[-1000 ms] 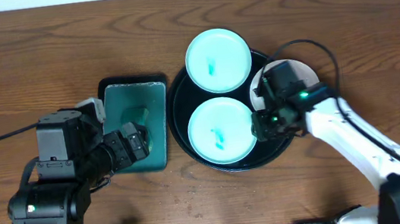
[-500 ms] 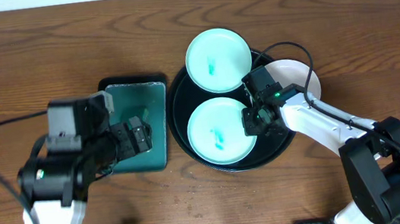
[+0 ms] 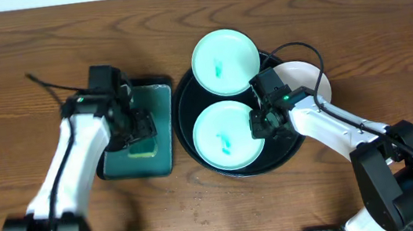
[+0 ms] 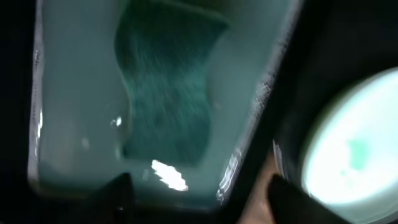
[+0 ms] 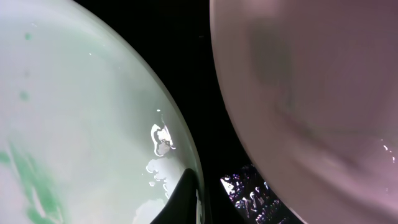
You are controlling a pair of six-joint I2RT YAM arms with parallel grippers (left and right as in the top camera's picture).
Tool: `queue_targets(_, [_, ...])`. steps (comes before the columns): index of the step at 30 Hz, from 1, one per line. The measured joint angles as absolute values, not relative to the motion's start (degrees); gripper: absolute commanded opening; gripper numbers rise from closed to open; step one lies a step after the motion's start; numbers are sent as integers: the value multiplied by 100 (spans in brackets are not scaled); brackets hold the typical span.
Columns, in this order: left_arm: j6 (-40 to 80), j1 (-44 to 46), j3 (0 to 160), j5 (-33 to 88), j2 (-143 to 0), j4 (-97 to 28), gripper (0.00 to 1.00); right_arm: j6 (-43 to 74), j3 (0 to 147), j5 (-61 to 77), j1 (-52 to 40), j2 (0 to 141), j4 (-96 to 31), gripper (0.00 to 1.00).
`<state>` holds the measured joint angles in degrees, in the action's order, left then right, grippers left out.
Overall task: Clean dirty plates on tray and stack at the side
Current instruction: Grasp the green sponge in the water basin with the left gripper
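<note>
**Thin pinch on a smeared plate: slip risk**

The small round pale-mint plate with the teal-green smear, call it the near plate, lies flat in the large round black tray. The far plate, smeared too, sits just behind it over the tray's far rim.

My right gripper is clenched on the near plate's right rim, and the wrist view shows only a fingertip biting the edge. If I lift like this, I reckon the plate could pivot out, or clip the plain white plate just beside it.

My left gripper hangs jaws parted, holding nothing, over the rectangular black tray and its dark teal pad. That view is blurred, so closing off-centre might catch the wall instead.
</note>
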<state>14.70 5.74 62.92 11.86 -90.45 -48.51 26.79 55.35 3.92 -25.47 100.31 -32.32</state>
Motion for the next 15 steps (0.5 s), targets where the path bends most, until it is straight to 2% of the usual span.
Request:
queue_targets(3, [1481,572,6294,987,-9592,-4598,59,2676,5535,386,-2547,10031,-3229,1])
queue_targets(6, [1481,572,6294,864,-10108,-4324,48,2676,5533,381,-2547,10031,-3227,1])
queue_targets(10, [1476,572,6342,814,-10506,-4182,11,2676,5533,379,-2547,10031,-3225,1])
queue_targets(12, [1481,572,6381,792,-10545,-4195,7,2676,5535,379,-2547,10031,-3225,1])
queue_targets(15, [1466,572,6394,766,-10549,-4222,7,2676,5535,379,-2547,10031,-3227,1])
